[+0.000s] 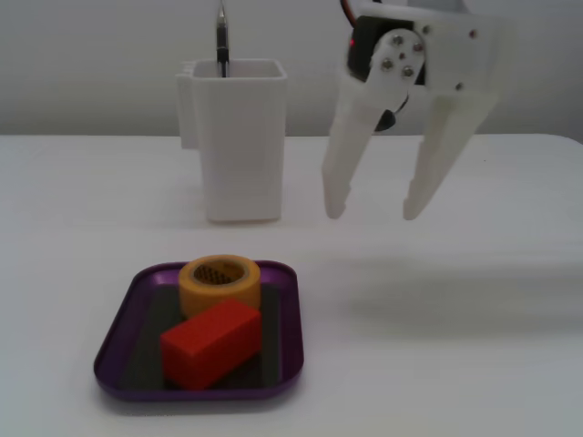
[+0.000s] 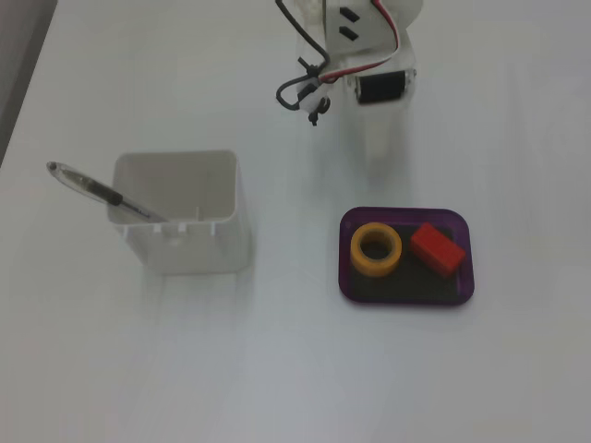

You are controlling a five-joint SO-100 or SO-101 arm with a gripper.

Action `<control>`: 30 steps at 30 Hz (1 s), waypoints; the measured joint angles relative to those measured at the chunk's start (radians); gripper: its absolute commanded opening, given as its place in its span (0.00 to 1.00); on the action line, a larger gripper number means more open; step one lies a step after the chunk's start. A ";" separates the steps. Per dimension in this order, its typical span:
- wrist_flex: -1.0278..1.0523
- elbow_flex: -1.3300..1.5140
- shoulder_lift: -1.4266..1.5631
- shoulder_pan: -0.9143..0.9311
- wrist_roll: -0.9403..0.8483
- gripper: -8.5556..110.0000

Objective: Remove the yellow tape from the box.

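Note:
The yellow tape lies flat in the purple box, at its far side in a fixed view, close to a red block. In the fixed view from above, the tape sits in the left half of the box. My gripper is open and empty. It hangs fingertips down above the table, behind and to the right of the box, well apart from the tape. From above, only the arm's wrist shows clearly; the white fingers blend into the table.
The red block lies in the box's right half from above. A tall white container stands behind the box with a pen in it; from above the container stands left of the box.

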 measured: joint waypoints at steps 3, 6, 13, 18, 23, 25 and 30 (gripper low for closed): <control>0.000 -0.086 -0.067 0.002 0.000 0.23; 0.000 -0.167 -0.135 0.002 0.000 0.23; 0.000 -0.318 -0.290 0.003 0.000 0.23; 0.000 -0.413 -0.400 0.000 0.000 0.23; 0.000 -0.483 -0.497 0.002 0.000 0.23; 0.000 -0.508 -0.523 0.002 0.000 0.23; 0.003 -0.557 -0.566 0.002 0.000 0.18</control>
